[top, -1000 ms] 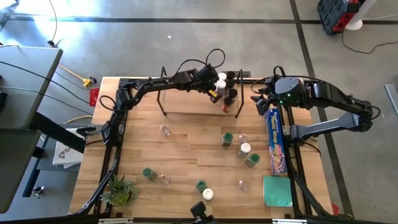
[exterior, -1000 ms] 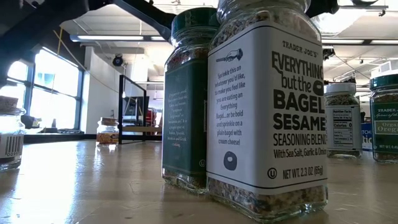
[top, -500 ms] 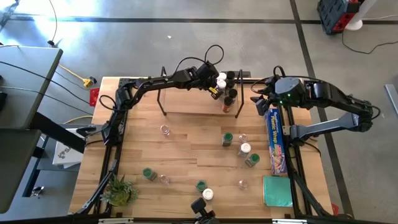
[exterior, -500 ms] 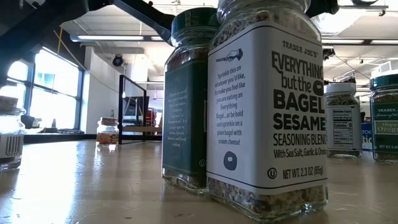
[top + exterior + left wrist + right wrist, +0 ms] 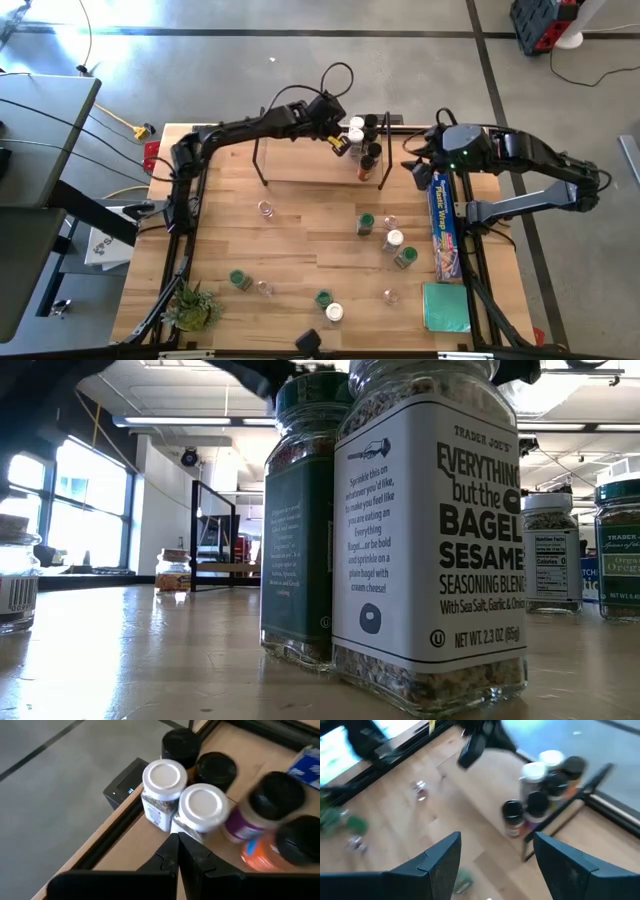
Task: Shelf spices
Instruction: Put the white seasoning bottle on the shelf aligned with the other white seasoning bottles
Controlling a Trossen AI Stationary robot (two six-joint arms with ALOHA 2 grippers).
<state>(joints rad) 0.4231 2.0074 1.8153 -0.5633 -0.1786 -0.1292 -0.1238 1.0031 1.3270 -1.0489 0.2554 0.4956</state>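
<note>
Spice jars stand upright everywhere in sight, lids up and long axes vertical. A cluster of small cylindrical jars with white and black lids (image 5: 364, 140) is packed at the right end of the low shelf with its pale wooden board and thin black wire end frames (image 5: 300, 160), which runs lengthwise from left to right along the far edge of the light wooden table (image 5: 300, 240). In the left wrist view two white-lidded jars (image 5: 202, 807) stand touching side by side, with black-lidded jars behind and beside them, one bearing a purple label and one an orange label.

Other jars with green, white and clear lids are scattered over the table nearer the front, among them a green-lidded jar (image 5: 366, 222) and a white-lidded jar (image 5: 334, 312). At table height, a clear square-sided jar labelled as bagel sesame seasoning (image 5: 430, 530) stands just in front of a green-labelled jar (image 5: 300, 530).

The left gripper (image 5: 338, 143) hangs just beside the cluster on the shelf, its two dark fingers (image 5: 167, 857) pressed together with nothing between them, tips close to the nearer white-lidded jar. The right gripper (image 5: 420, 160) waits beyond the shelf's right end, above the long blue plastic-wrap box (image 5: 444, 225), fingers (image 5: 445, 860) spread wide and empty.
</note>
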